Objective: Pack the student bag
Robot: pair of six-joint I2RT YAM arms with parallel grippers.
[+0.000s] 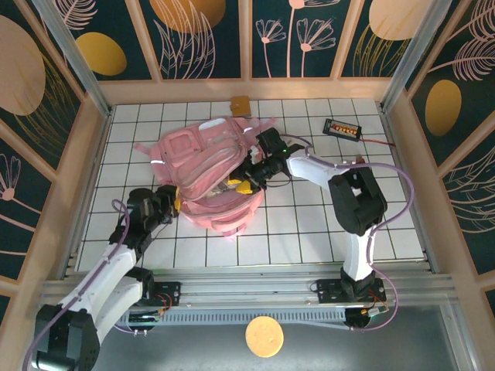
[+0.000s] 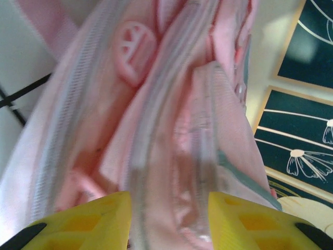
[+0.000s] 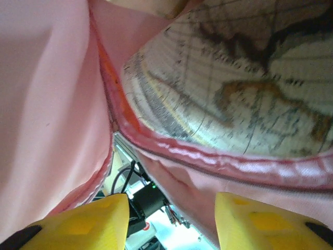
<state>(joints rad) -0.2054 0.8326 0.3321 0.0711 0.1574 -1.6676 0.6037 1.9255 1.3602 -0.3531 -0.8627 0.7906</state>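
On a white tiled table (image 1: 309, 232) walled by dark floral panels, the large soft pink backpack (image 1: 205, 166) with clear-plastic pockets lay slumped near the middle. The left gripper (image 1: 175, 202) sat at its near-left edge, its yellow fingers apart around a zipped fold, though whether they pinched it could not be told. The right gripper (image 1: 246, 184) reached into the bag's right side, fingers about half open, beside a map-printed curved surface (image 3: 234, 78).

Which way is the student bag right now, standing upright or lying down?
Lying down. In the top view the student bag sprawls flat across the tiled table, its broad side facing up toward the camera.
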